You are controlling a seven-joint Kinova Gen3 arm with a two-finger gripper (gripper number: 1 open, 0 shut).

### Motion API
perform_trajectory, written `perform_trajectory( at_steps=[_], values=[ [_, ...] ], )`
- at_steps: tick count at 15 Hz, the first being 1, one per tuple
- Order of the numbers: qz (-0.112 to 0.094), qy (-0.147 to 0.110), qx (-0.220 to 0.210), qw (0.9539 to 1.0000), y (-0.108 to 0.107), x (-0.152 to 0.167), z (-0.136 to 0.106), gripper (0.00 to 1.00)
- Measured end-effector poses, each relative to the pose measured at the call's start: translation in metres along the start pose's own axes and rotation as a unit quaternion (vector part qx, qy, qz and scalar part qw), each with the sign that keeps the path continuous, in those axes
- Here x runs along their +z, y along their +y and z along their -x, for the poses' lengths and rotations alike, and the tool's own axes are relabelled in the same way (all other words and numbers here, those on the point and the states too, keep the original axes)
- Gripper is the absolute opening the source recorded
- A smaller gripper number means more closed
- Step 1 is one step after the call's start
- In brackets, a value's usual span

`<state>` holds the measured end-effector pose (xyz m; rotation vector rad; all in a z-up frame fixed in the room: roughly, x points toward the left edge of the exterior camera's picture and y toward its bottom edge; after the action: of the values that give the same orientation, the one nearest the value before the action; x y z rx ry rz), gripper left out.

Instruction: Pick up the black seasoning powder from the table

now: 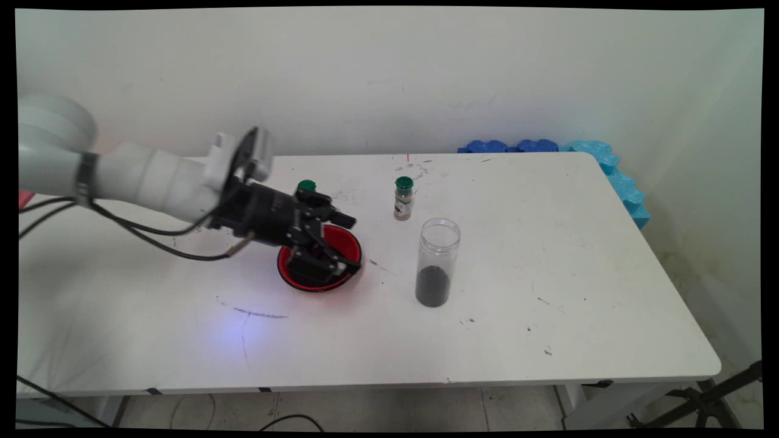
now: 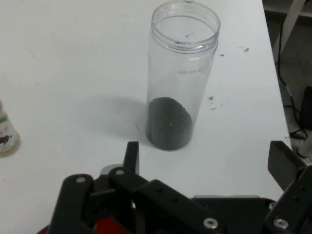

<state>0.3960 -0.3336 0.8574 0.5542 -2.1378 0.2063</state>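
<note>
Claw [image 1: 348, 242] spread, empty, low over red bowl [image 1: 348, 242], aimed right at clear jar [image 1: 436, 261] standing on bench [image 1: 548, 255]. Risk: finger clips tall open jar, topples it, spills dark grains.

Red bowl [image 1: 347, 243], green-capped bottle [image 1: 403, 198]

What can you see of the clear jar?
The jar is a tall clear plastic cylinder with a threaded open mouth and no lid. Dark granules fill roughly its bottom third. It stands upright on the table, right of the red bowl, nearer than the spice bottle. Nothing touches it; the open gripper points toward it.
</note>
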Motion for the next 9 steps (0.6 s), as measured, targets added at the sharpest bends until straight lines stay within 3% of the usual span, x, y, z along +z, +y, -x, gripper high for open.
perform_trajectory(
  at_steps=[9],
  values=[
    [0.018,0.000,0.023,0.9996,-0.010,0.072,-0.004,1.00]
  ],
)
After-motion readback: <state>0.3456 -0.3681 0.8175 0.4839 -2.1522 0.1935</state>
